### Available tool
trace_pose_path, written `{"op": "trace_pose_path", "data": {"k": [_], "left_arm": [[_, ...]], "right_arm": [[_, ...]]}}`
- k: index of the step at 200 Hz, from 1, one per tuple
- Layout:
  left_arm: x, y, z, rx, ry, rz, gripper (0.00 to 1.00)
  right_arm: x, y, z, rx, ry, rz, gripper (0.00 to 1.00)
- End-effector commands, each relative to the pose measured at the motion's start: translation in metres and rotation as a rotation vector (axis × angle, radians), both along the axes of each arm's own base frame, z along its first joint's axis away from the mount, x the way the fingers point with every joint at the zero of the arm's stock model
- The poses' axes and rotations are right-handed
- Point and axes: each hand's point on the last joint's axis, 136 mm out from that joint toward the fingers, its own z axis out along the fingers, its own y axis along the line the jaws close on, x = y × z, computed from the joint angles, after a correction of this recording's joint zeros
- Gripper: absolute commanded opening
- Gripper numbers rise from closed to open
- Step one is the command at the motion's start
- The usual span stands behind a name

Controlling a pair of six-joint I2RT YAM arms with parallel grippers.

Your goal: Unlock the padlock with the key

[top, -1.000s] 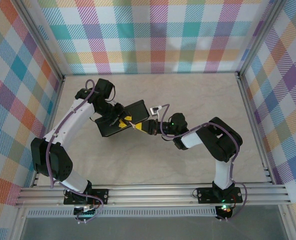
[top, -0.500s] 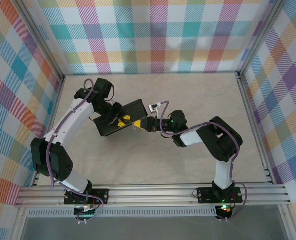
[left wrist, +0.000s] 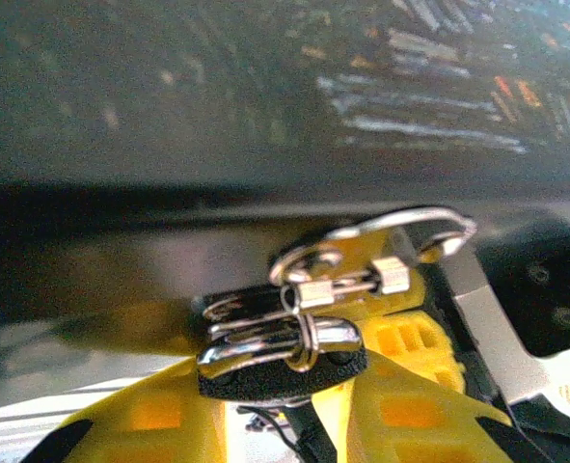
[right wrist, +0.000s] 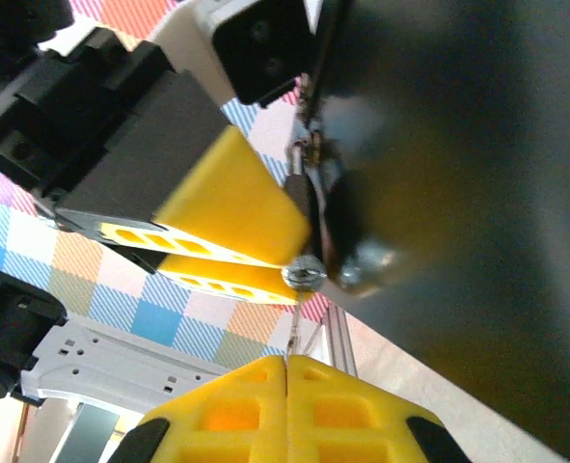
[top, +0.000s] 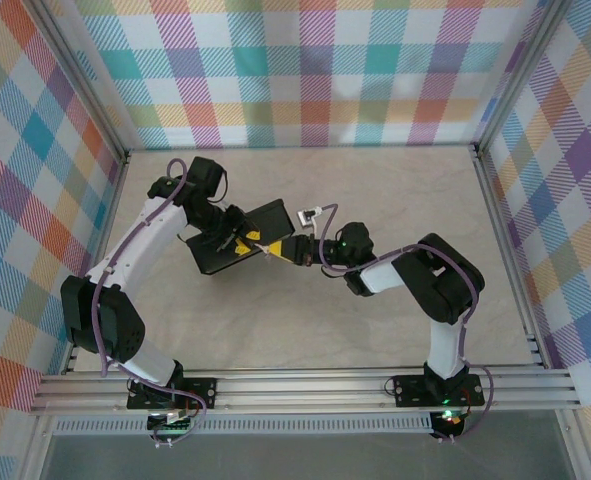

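**Key lined up on the padlock at the box front**
The right gripper point(right wrist: 286, 361) is pressed shut on the key point(right wrist: 292, 333), whose thin shaft runs straight out from the fingertips, along the gripper's own axis. It points at the padlock point(left wrist: 283, 371) just ahead. We see the left gripper point(top: 246, 243) clamped on the padlock's dark body, against the dark box point(top: 215, 258). Whether the tip has entered the keyway we cannot tell. Compared with a second earlier, the right wrist sits slightly nearer the box, and the left arm looks unchanged.
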Motion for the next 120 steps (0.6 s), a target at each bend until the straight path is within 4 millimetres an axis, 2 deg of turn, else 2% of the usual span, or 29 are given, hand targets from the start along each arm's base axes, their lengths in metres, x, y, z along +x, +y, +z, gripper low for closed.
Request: {"op": "trace_pose_path", "data": {"k": [1,39,81,120], "left_arm": [[0.003,-0.001,0.031,-0.089,-0.076,0.009,0.0],[0.004,-0.003,0.031,-0.1,-0.073,0.008,0.0],[0.005,-0.001,0.036,-0.112,-0.082,0.01,0.0],[0.001,-0.001,0.034,-0.117,-0.068,0.008,0.0]], "right_arm": [[-0.004,-0.003,0.003,0.018,-0.027,-0.014,0.0],[-0.005,-0.003,0.004,0.02,-0.033,-0.013,0.0],[-0.006,-0.004,0.015,0.036,-0.056,-0.016,0.0],[-0.002,0.0,0.021,0.049,-0.067,-0.021,0.0]]}}
